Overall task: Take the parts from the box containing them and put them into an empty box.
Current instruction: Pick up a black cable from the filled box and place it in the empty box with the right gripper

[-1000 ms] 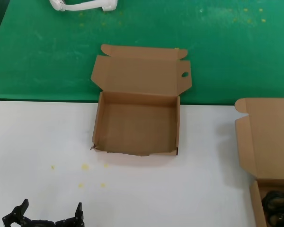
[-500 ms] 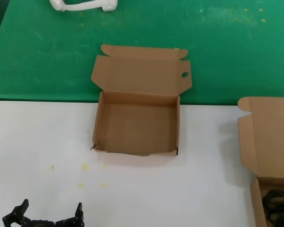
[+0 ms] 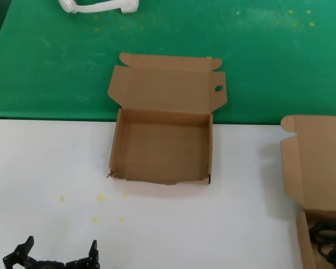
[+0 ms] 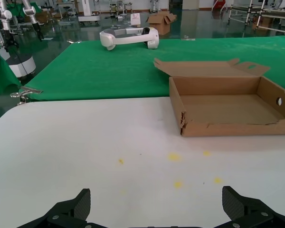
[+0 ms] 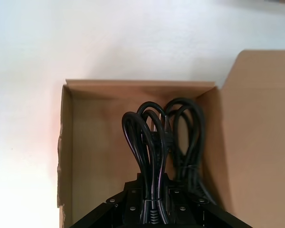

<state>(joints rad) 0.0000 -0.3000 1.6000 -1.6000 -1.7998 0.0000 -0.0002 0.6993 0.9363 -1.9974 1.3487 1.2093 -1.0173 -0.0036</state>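
The empty box (image 3: pixel 162 147) lies open at the table's middle, with a round hole in a lid flap (image 3: pixel 218 88) and a tear at one front corner (image 3: pixel 111 174); it also shows in the left wrist view (image 4: pixel 228 107). The box containing the parts (image 3: pixel 319 168) sits at the right edge. My right gripper (image 5: pixel 154 185) is shut on one black cable hank (image 5: pixel 145 137) over that box (image 5: pixel 95 142). A second hank (image 5: pixel 189 137) lies beside it. My left gripper (image 3: pixel 59 253) waits open near the front left (image 4: pixel 156 204).
A green mat (image 3: pixel 269 56) covers the far half of the table, with a white headset (image 3: pixel 98 5) at its back edge. Yellow stains (image 3: pixel 101 197) mark the white surface between my left gripper and the empty box.
The box at the right has shifted slightly to the right, and the cable coils in it have changed shape. The left arm has not moved.
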